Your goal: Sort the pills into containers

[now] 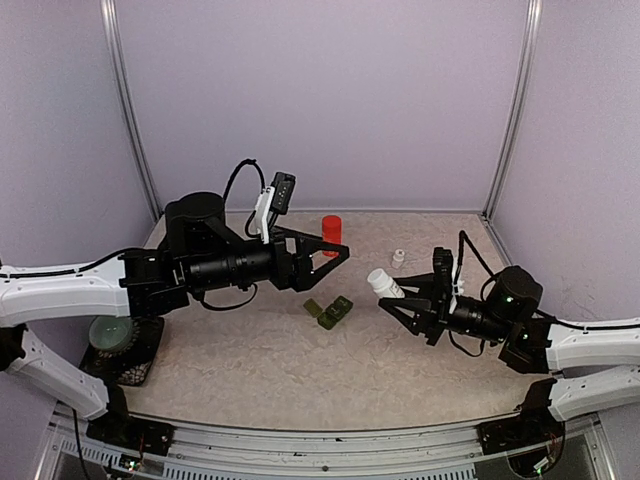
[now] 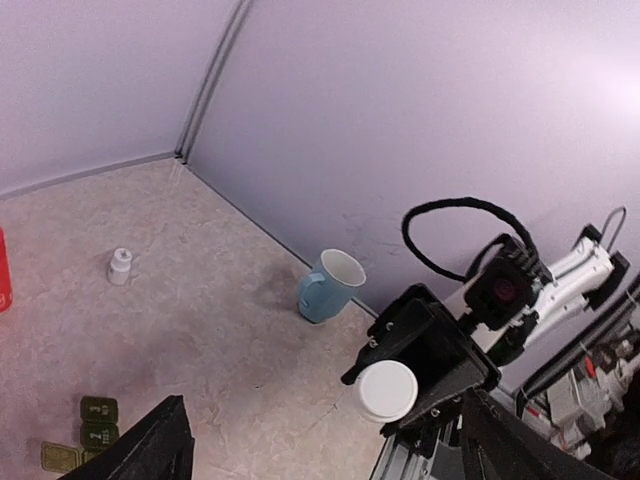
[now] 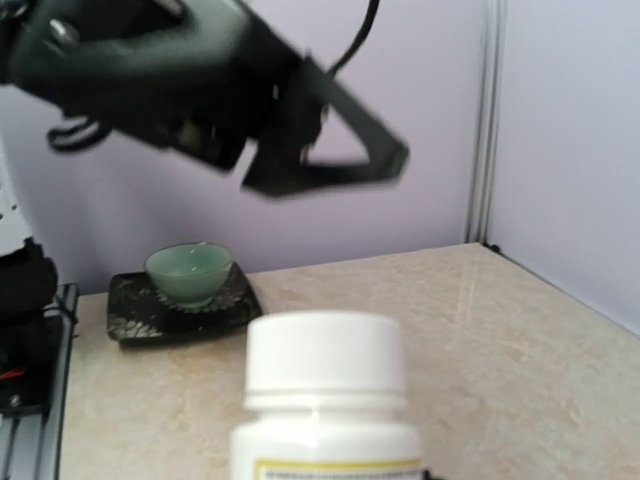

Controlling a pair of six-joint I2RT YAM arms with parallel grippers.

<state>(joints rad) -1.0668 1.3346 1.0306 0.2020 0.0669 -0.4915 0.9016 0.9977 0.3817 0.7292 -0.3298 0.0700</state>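
The left tool (image 1: 338,253) is hanging above the table (image 1: 260,372) with its fingers spread wide apart and nothing between them. It is pointing across toward the right arm, and a red bottle (image 1: 331,235) is standing on the table just behind it.

The right tool (image 1: 396,296) is clamped on a white pill bottle (image 1: 382,282) with a white cap. It is holding the bottle off the table, tilted, with the cap end toward the left arm. The wrist camera on that side is looking at the bottle from the side, with the cap at the top.

The containers (image 1: 330,311), a small dark green strip, are lying flat on the table near the middle. They are below and between the two tools, and neither tool is touching them. From the left wrist view their square green tops are showing at the lower left, with a yellowish square beside them. I cannot tell how the lids are standing.

A very small white bottle (image 1: 398,257) is standing farther back, near the held bottle. A pale blue mug (image 2: 328,287) is sitting by the wall on the right side. At the near left corner, a green bowl (image 1: 110,332) is resting on a dark tray (image 1: 142,366).
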